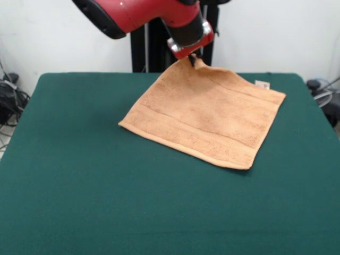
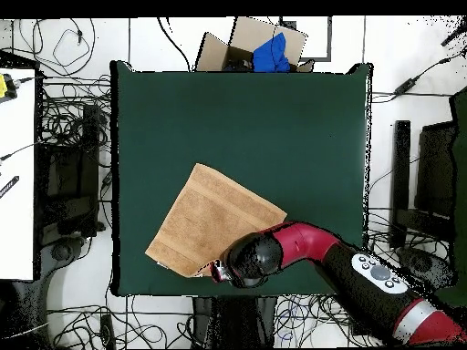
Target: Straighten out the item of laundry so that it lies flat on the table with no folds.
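The tan terry towel (image 1: pixel 204 114) lies spread on the green table (image 1: pixel 79 186), slightly right of center in the front view. Its white tag (image 1: pixel 262 84) is at the right far corner. My gripper (image 1: pixel 194 60) is at the towel's far corner and is shut on it; that corner is pulled up slightly into a small peak. The other three corners rest on the table. In the overhead view the towel (image 2: pixel 212 219) lies near the table's (image 2: pixel 274 118) bottom edge, and the arm's black wrist is just right of the gripper (image 2: pixel 222 271) and the held corner.
The robot's black pedestal (image 1: pixel 151 48) stands behind the table's far edge. A cardboard box with a blue cloth (image 2: pixel 264 50) sits beyond the opposite edge. Cables (image 2: pixel 68 137) lie on the floor around the table.
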Robot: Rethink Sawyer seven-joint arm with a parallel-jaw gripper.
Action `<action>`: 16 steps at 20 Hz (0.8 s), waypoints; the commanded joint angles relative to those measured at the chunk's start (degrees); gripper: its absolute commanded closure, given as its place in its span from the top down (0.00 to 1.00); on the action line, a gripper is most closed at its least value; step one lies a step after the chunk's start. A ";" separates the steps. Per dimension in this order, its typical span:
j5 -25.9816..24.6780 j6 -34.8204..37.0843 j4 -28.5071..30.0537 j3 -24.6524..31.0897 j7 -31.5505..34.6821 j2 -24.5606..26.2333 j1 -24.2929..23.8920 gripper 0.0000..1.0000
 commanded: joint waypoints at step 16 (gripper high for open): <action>-4.26 -7.29 -5.19 -5.94 1.09 3.14 1.09 0.00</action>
